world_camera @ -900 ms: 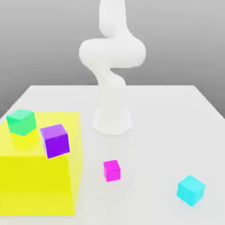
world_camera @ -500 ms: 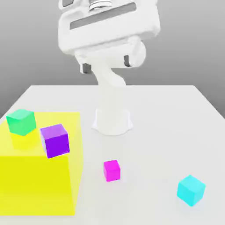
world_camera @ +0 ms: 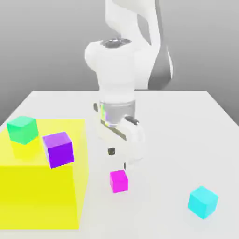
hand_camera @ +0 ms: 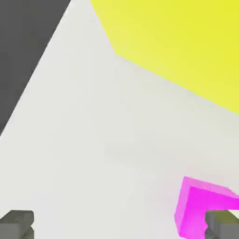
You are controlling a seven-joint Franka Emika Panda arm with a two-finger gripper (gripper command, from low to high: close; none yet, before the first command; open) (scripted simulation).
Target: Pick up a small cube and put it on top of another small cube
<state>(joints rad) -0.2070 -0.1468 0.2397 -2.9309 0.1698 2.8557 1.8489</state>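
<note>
Magenta cube [world_camera: 118, 180] on the table [world_camera: 186, 121], directly under the downward-pointing, wide-open tool [world_camera: 117, 158], apart from it.

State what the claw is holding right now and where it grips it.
Nothing. The claw is open above the table, close to the magenta cube but not gripping it.

Small cube [world_camera: 119, 181] – smooth, matt magenta; table [world_camera: 186, 121] – plain matt white.

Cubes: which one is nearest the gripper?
The magenta cube, just below the open gripper; green, purple and cyan cubes sit farther off.
</note>
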